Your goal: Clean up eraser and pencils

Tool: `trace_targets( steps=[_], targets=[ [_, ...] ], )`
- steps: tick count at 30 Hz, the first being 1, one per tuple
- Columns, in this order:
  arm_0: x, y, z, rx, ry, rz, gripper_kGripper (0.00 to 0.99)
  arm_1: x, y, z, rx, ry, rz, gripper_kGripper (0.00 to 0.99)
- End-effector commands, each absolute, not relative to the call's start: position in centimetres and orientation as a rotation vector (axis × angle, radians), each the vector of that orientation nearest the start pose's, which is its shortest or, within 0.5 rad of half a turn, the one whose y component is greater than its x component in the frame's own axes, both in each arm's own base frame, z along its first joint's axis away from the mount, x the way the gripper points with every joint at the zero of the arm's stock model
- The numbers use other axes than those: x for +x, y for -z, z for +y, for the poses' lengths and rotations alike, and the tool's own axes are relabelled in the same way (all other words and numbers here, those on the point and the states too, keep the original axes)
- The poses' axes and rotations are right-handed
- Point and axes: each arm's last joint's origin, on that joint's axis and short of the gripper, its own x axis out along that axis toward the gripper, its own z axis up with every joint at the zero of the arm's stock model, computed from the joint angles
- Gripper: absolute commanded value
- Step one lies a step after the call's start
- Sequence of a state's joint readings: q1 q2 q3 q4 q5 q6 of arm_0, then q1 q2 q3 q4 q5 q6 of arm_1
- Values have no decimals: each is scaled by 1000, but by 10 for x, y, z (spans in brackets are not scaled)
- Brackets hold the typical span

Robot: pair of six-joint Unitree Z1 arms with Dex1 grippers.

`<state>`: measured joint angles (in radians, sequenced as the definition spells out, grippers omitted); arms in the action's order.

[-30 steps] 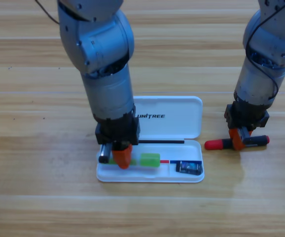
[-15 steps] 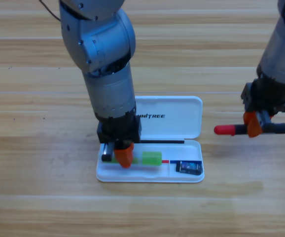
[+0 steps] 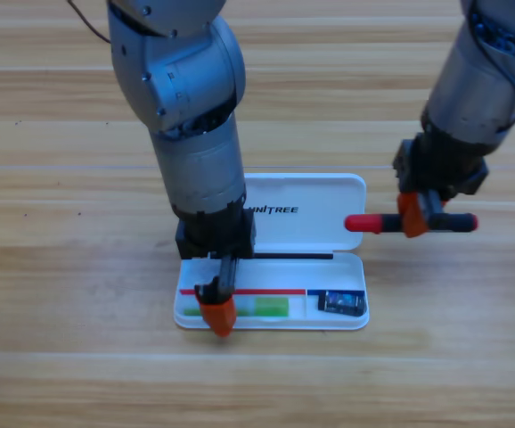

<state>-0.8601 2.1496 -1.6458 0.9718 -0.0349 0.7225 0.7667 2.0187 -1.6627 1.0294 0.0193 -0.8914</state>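
The white case (image 3: 329, 192) lies open at the table's middle. The light green pencil (image 3: 265, 308) lies flat in its long tray, and the eraser (image 3: 341, 303) sits in the small right compartment. My left gripper (image 3: 216, 308) points down at the tray's left end, open, one orange jaw swung out to the front rim beside the green pencil. My right gripper (image 3: 412, 217) is shut on the black pencil with the red end (image 3: 367, 223), held level above the table. Its red end reaches the lid's right edge.
The left arm's grey body covers the case's left part and the lid's left end. Bare wooden table surrounds the case on all sides.
The right gripper lifted the black-and-red pencil off the table and carried it left toward the case. The left gripper's jaw swung open, leaving the green pencil flat in the tray.
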Motion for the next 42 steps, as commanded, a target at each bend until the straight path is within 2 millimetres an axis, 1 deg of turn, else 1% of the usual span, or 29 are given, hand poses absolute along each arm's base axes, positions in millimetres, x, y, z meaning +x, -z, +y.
trace_targets(
  steps=[1,4,6,8,11,14,16,19,21,25,31,36,42],
  targets=[
    [267,-197,-329,1185,1259,1174,990,285,-240,316,-1250,-1308,1039,0],
    [265,-211,-326,1176,1254,1149,990,289,-235,330,-1246,-1306,1031,0],
    [262,-226,-322,1172,1260,1118,990,290,-230,340,-1245,-1307,1030,0],
    [264,-243,-311,1154,1243,1105,990,291,-226,349,-1244,-1309,1026,0],
    [272,-274,-282,1113,1198,1071,990,289,-220,362,-1251,-1319,1020,0],
    [282,-299,-247,1078,1153,1058,990,286,-216,374,-1256,-1328,1016,0],
    [288,-311,-224,1057,1128,1054,990,283,-215,380,-1258,-1334,1010,0],
    [296,-321,-195,1038,1100,1055,990,280,-212,389,-1260,-1339,1003,0],
    [301,-323,-181,1024,1090,1058,990,277,-212,394,-1262,-1344,997,0],
    [305,-318,-167,1014,1089,1081,990,276,-208,400,-1260,-1343,1000,0],
    [308,-306,-166,1012,1112,1118,990,279,-195,404,-1260,-1339,1022,0],
    [308,-298,-167,1004,1123,1128,990,280,-195,405,-1262,-1338,1018,0],
    [308,-296,-167,1004,1126,1130,990,283,-193,404,-1259,-1328,1024,0]
  ],
)
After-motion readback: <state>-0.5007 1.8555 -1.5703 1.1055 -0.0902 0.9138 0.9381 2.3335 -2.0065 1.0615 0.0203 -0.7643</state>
